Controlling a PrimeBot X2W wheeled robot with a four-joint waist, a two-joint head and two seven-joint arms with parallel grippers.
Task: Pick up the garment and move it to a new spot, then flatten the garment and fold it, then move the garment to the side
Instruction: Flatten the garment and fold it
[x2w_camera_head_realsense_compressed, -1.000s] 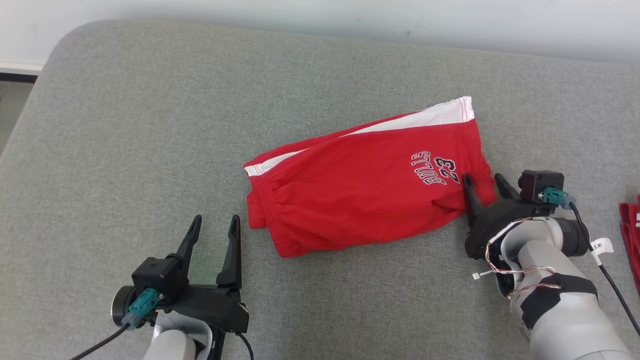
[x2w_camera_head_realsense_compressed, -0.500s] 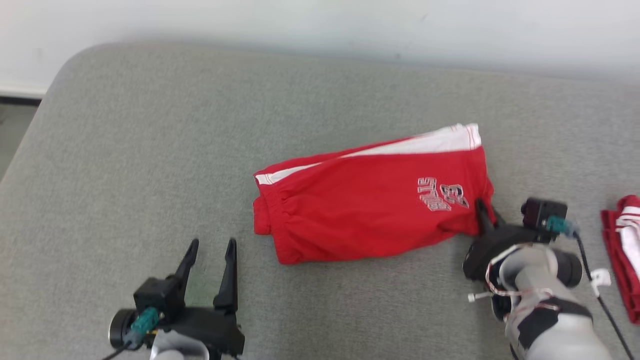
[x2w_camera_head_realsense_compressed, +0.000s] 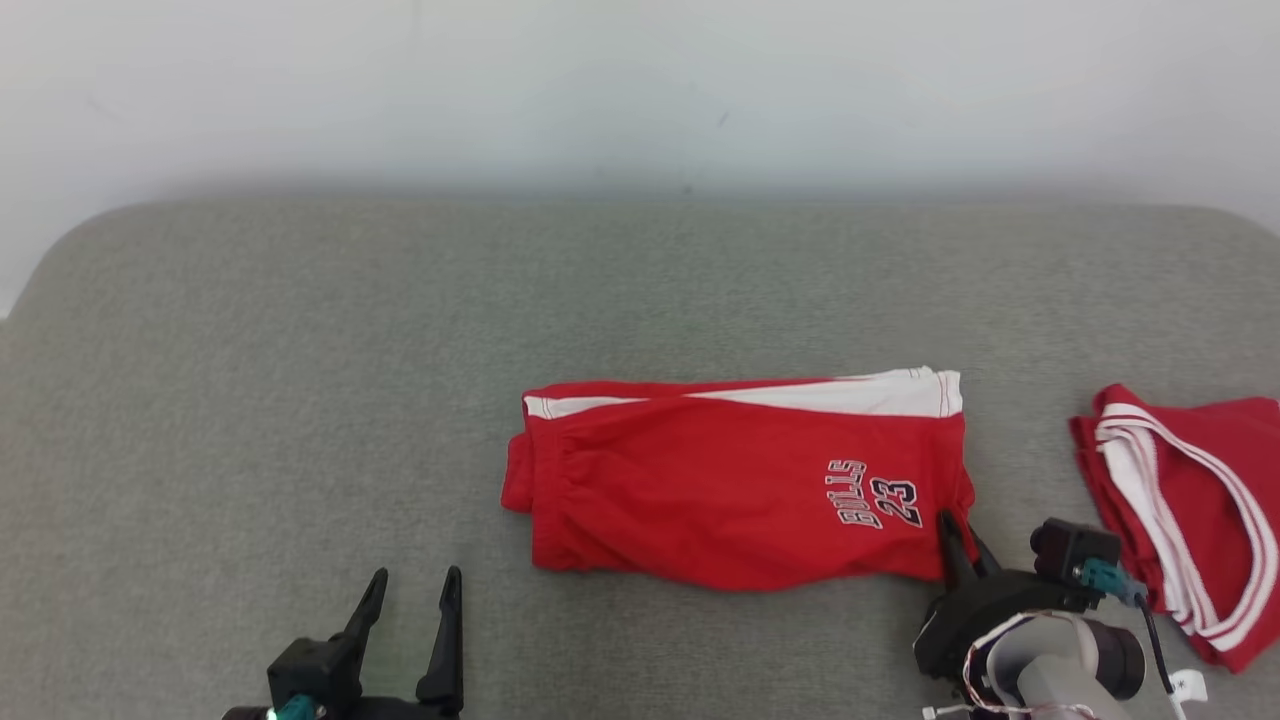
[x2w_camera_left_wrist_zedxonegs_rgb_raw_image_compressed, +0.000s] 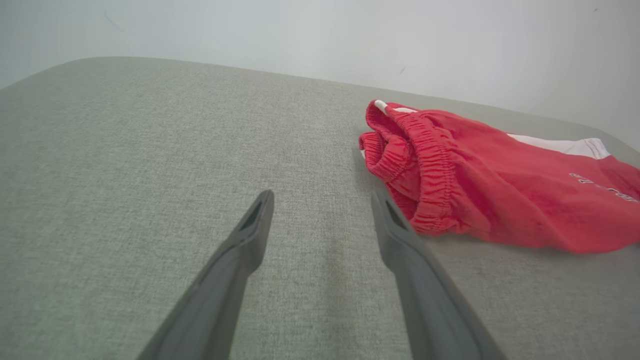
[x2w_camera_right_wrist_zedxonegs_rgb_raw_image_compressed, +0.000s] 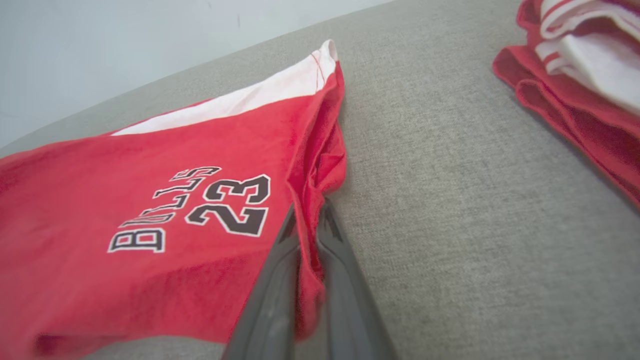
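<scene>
The red basketball shorts (x2w_camera_head_realsense_compressed: 740, 480), printed "BULLS 23", lay just right of centre in the head view on the grey upholstered surface (x2w_camera_head_realsense_compressed: 300, 400). Their elastic waistband (x2w_camera_left_wrist_zedxonegs_rgb_raw_image_compressed: 425, 170) pointed toward the left of that view, and the white-striped leg hem pointed right. The right gripper (x2w_camera_right_wrist_zedxonegs_rgb_raw_image_compressed: 309, 215), at the lower right of the head view, had its fingers pressed together on the lower right hem corner of the shorts, with a ridge of red cloth pinched between them. The left gripper (x2w_camera_head_realsense_compressed: 415, 590), at the lower left, stood spread and held nothing, near the waistband end without touching it. The shorts looked doubled lengthwise, one leg over the other, and lay fairly flat apart from some bunching at the pinched corner. The fold therefore seemed only partly done, though this could also have been the first pick-up. A second red-and-white garment (x2w_camera_head_realsense_compressed: 1180, 500) sat folded at the right edge. That suggested the step in hand was folding the shorts, which was not yet done.
</scene>
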